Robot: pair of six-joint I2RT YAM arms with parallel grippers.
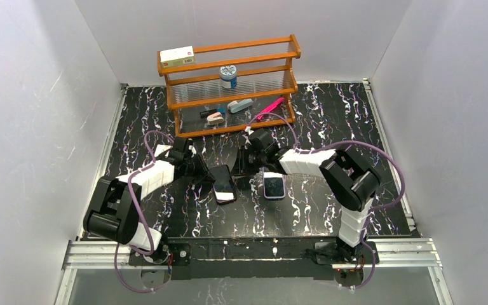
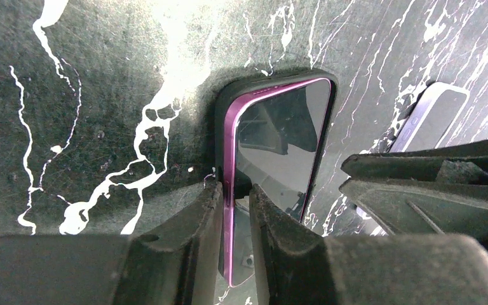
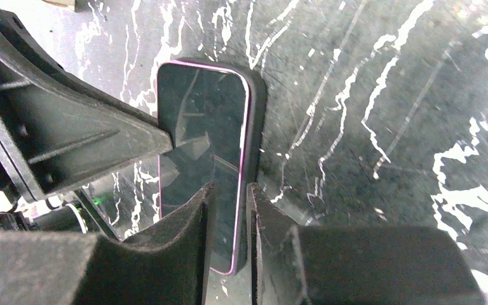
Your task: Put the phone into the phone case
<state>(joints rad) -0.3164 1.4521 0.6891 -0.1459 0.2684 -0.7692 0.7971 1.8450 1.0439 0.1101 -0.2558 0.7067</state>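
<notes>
The phone (image 1: pixel 223 183), with a glossy dark screen (image 2: pixel 286 140) and a purple rim, sits only partly inside the matte black phone case (image 2: pixel 222 108) at the middle of the marbled table. In the right wrist view the phone (image 3: pixel 203 121) covers most of the phone case (image 3: pixel 258 95). My left gripper (image 2: pixel 235 187) points down on the pair's left long edge (image 1: pixel 208 178). Its jaws are closed down to a narrow slot over the case wall and the rim. My right gripper (image 3: pixel 230 185) straddles the opposite long edge (image 1: pixel 240 175). Its jaws are slightly apart, one finger over the screen and the other outside the case wall.
A second phone (image 1: pixel 274 185) with a pale lavender rim lies just right of the partly cased one, under my right arm, and shows in the left wrist view (image 2: pixel 433 115). A wooden rack (image 1: pixel 229 82) with small items stands behind, and a pink pen (image 1: pixel 270 108) leans at its right end.
</notes>
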